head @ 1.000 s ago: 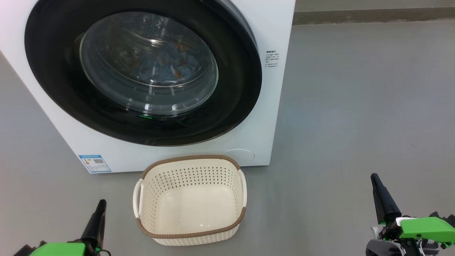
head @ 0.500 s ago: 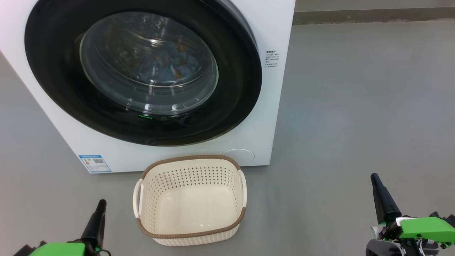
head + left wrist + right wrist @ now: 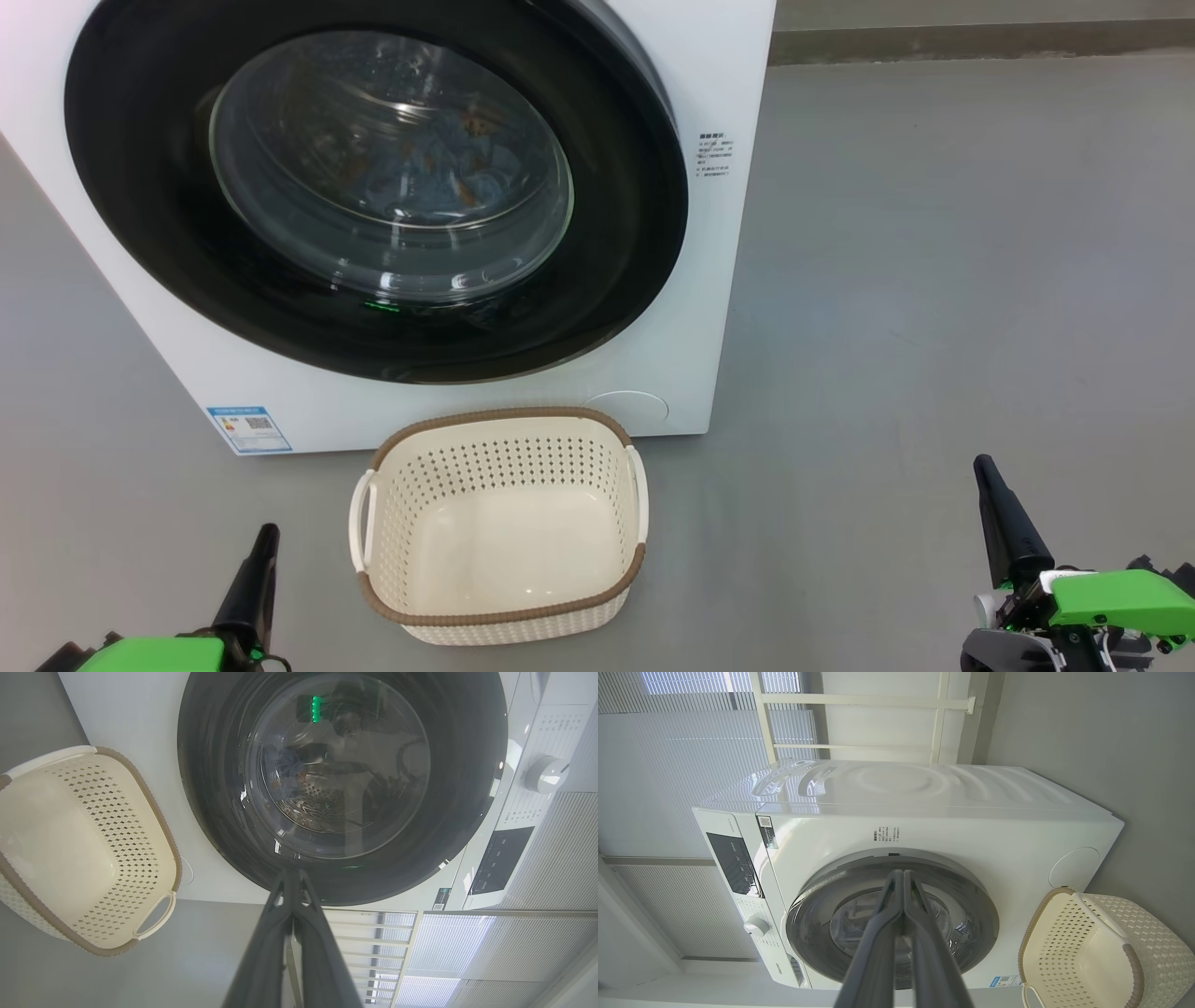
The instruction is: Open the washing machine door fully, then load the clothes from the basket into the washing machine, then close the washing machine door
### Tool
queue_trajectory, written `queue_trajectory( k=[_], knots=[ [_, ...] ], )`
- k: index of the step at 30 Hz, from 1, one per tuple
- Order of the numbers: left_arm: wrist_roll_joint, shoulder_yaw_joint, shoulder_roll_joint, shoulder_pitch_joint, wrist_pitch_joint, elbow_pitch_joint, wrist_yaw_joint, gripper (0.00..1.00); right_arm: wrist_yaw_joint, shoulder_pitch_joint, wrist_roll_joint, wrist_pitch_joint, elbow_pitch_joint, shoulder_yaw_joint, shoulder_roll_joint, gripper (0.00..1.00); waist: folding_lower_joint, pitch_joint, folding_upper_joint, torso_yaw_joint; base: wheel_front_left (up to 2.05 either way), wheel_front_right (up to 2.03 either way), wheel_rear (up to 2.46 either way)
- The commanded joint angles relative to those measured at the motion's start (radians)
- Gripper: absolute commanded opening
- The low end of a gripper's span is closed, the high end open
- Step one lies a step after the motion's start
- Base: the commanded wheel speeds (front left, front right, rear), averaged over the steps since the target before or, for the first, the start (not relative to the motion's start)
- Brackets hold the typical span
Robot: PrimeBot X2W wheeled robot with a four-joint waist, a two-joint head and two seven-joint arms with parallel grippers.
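Currently the washing machine door (image 3: pixel 616 233) sits closed against the front of the washing machine (image 3: pixel 724 84), with its black rim flush with the white panel as far as the head view shows. The clothes (image 3: pixel 448 154) lie inside the drum, visible through the glass bowl as pale blue fabric with orange-brown marks. The basket (image 3: pixel 504 448) stands empty on the floor (image 3: pixel 934 280) just in front of the machine and below the door, a spot that keeps it within reach of both arms for loading. Judged from this layout, all three steps of the task are complete. The left hand (image 3: pixel 267 534) and the right hand (image 3: pixel 982 465) are each pinched fully together and hold nothing. They sit low on either side of the basket, well apart from it and from the door, with fingers pointing toward the machine; this reads as a parked pose that keeps the arms out of the door's swing. Limits of observation: the top of the door is cut off in the head view. The hinge and latch cannot be made out, so a positive latch cannot be confirmed. Reflections on the glass, including a green light (image 3: pixel 381 305), obscure how many garments are inside, and the print on the blue label sticker (image 3: pixel 249 429) is too small to read.
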Motion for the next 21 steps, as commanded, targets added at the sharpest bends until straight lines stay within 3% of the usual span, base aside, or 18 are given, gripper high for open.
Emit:
queue_trajectory(
  k=[1,21],
  knots=[
    [-0.008,0.035,0.013,-0.042,0.006,-0.018,-0.003,0.0,0.002,-0.006,0.005,0.008,-0.03,0.022,-0.003,0.0,0.0,0.0,0.0,0.0,0.0,0.0,0.0],
    [-0.007,0.035,0.012,-0.042,0.007,-0.018,-0.003,0.0,0.002,-0.006,0.005,0.008,-0.03,0.022,-0.003,0.0,0.0,0.0,0.0,0.0,0.0,0.0,0.0]
  ],
)
